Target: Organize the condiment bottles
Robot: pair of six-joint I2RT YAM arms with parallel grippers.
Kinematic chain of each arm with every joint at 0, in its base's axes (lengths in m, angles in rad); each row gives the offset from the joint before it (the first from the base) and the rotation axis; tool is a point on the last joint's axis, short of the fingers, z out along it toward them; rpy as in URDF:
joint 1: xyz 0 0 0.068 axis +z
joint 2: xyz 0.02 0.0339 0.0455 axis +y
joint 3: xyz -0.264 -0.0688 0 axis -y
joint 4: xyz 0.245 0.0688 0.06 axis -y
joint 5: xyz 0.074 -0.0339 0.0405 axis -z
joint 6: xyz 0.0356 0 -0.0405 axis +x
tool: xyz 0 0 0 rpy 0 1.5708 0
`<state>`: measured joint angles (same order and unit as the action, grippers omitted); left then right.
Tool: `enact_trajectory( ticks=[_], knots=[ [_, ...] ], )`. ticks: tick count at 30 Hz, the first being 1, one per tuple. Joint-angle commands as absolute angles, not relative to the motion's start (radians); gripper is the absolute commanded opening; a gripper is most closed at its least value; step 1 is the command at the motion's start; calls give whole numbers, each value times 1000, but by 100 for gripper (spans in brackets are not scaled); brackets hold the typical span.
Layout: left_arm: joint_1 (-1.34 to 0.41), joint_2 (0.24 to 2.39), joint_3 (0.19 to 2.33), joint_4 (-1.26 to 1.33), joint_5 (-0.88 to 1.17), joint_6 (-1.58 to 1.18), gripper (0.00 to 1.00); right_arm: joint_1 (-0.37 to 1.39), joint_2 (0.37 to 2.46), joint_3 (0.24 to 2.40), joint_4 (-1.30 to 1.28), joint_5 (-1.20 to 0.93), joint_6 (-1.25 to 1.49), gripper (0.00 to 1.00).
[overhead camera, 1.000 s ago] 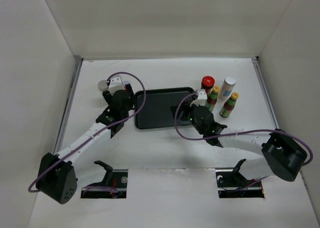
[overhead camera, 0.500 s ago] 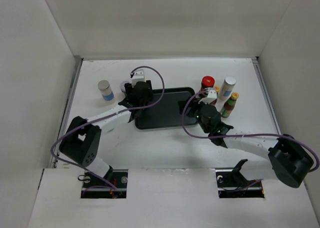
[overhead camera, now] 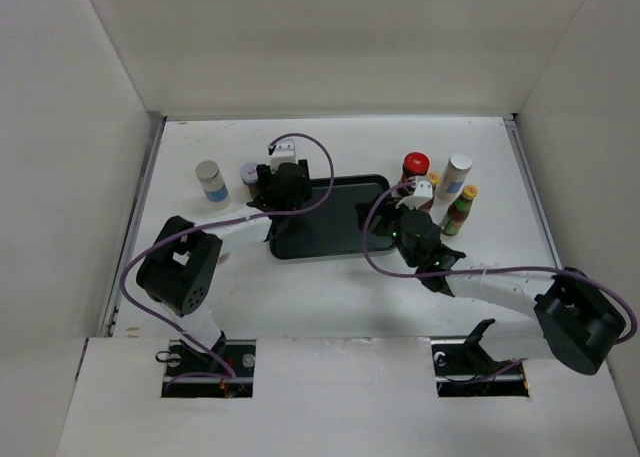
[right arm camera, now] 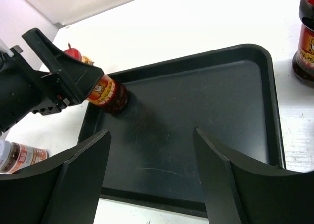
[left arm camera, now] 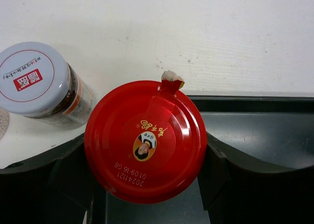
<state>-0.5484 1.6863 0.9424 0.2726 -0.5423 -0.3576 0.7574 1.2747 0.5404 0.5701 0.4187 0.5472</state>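
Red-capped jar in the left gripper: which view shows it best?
Left wrist: the red-capped jar fills the frame, cap up, between the fingers. Right wrist shows its labelled side at the tray corner. Top external: the left gripper hides it.

The tray (overhead camera: 330,232) lies mid-table. A wide-capped jar (left arm camera: 145,140) stands inside its far left corner, a short lidded jar (left arm camera: 39,82) sits just outside that corner on the table (overhead camera: 330,147), and a cylinder (overhead camera: 209,180) stands further left. Right of the tray, a second wide-capped jar (overhead camera: 416,165) and a second cylinder (overhead camera: 459,174) stand at the back, with a slim bottle (overhead camera: 462,209) in front of that cylinder and another slim bottle (overhead camera: 433,181) between it and the tray.
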Motion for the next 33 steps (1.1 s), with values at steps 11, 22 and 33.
enact_trajectory(
  ticks=[11,22,33],
  knots=[
    [-581,1511,855,480,-630,-334,95,736,1258,540,630,430,537,71],
    [-653,1134,575,514,-670,-391,62,740,1206,656,496,393,489,19],
    [-726,1058,350,612,-540,-535,45,607,1304,1014,50,592,361,53]
  ],
)
